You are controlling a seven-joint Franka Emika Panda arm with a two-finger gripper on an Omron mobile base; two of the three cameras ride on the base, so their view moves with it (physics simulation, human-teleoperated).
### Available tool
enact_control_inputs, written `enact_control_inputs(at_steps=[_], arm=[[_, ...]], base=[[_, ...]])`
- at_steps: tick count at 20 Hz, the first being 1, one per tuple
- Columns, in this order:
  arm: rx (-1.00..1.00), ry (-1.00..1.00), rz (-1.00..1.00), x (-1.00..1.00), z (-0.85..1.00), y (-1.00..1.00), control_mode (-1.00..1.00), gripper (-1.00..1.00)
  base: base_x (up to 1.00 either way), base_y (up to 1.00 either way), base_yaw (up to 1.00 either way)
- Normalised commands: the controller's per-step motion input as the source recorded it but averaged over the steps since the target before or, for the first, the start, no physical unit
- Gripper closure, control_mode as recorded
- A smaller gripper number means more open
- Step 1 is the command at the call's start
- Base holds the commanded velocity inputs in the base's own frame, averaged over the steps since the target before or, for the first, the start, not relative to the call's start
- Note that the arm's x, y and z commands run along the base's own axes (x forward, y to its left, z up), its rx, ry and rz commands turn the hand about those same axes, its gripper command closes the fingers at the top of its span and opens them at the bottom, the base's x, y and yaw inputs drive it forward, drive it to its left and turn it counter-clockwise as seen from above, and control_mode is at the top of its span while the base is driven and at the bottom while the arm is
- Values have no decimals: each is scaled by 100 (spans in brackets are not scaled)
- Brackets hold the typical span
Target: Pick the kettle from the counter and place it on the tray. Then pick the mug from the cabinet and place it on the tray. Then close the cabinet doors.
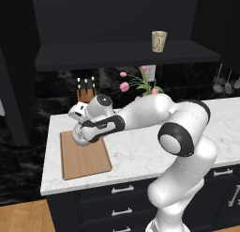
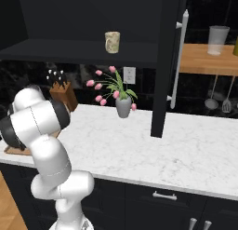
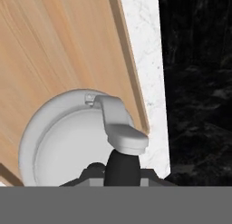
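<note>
The gripper (image 1: 80, 128) reaches out to the left over the tray (image 1: 86, 160), which lies at the left end of the table (image 1: 154, 146), its fingers closed narrowly on the dark handle of the kettle (image 3: 68, 137). In the hand view the kettle sits over the tray's wood near its edge. The mug (image 1: 159, 41) stands on the shelf of the open cabinet (image 1: 117, 55), above the pink flowers (image 2: 114, 91).

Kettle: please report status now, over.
Tool shut on kettle by its handle, over the tray. Mug on cabinet shelf, doors open. Nothing in the way.
</note>
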Motion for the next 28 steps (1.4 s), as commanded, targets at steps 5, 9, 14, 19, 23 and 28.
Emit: enact_control_inputs(at_steps=[5,9,14,19,23,28], arm=[[-6,0,1,6,-20,7,-100,100],[-5,0,0,-2,-16,1,-100,-100],[-9,0,0,-15,-8,-2,-100,-100],[-5,-3,0,-10,1,-1,-100,-100],[-3,-2,2,-8,17,-4,-100,-100],[0,-7,3,-32,30,-8,-100,-100]], base=[[0,0,0],[0,0,0],[0,0,0],[0,0,0],[0,0,0],[0,0,0]])
